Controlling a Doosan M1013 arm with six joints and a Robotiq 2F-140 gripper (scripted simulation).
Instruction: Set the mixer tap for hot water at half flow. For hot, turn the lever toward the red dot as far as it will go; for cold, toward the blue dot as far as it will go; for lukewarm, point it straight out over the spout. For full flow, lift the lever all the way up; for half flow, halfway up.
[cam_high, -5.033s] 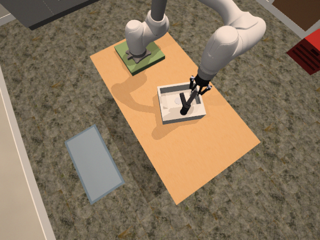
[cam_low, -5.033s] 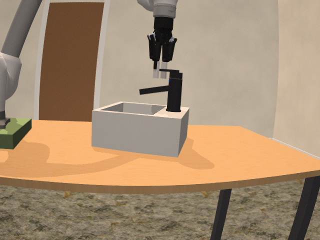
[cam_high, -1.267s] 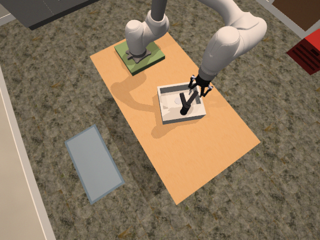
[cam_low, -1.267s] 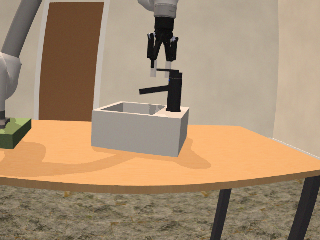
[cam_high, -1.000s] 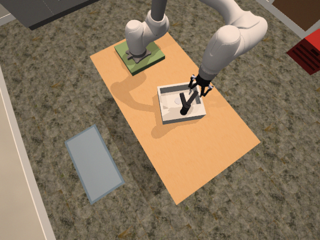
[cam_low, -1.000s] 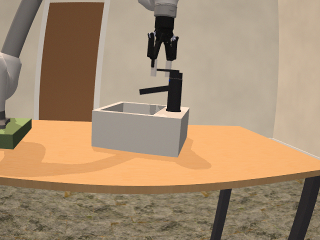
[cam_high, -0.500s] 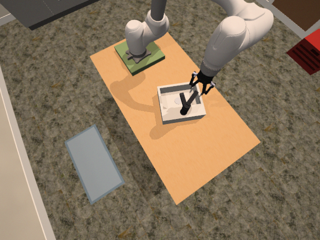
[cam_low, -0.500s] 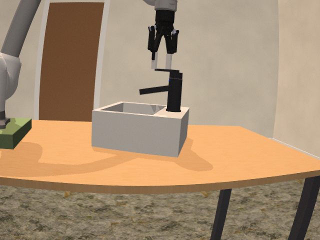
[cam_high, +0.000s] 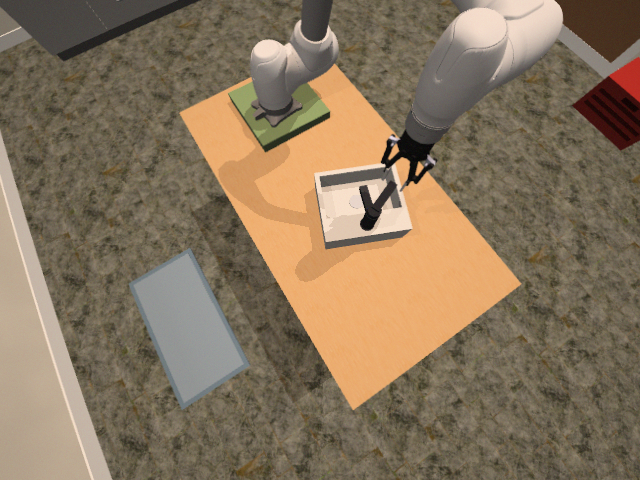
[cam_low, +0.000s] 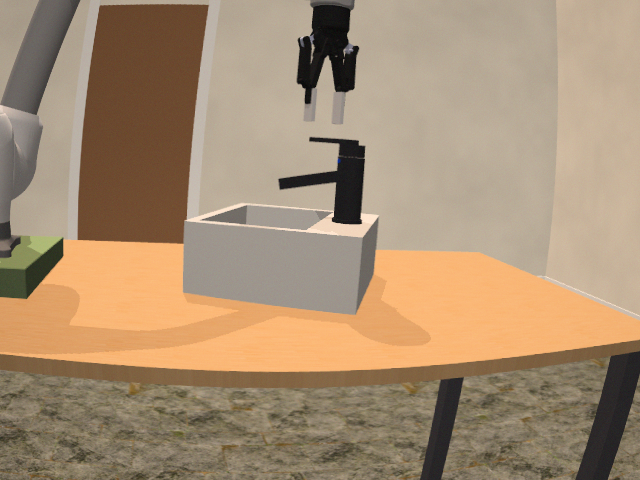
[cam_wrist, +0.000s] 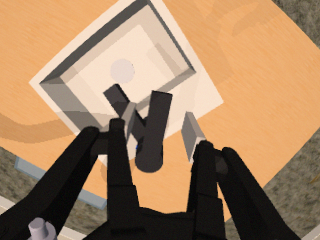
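A black mixer tap (cam_low: 348, 186) stands on the middle of one edge of a white basin (cam_low: 279, 255) on the wooden table. Its spout (cam_low: 307, 179) reaches out over the bowl. The lever (cam_low: 333, 140) lies flat on top of the tap and, in the overhead view (cam_high: 385, 195), is swung off to one side of the spout (cam_high: 364, 196). A blue dot (cam_low: 339, 161) shows on the tap body; I see no red dot. My gripper (cam_low: 323, 111) hangs a little above the lever's free end, fingers partly apart, holding nothing. In the wrist view the fingers straddle the lever (cam_wrist: 155, 140) from above.
The arm's green base block (cam_high: 279, 111) sits at the table's far end. On the floor lie a grey-blue mat (cam_high: 188, 328) to the left and a red crate (cam_high: 612, 111) to the right. The basin (cam_high: 361, 204) stands near the table's middle.
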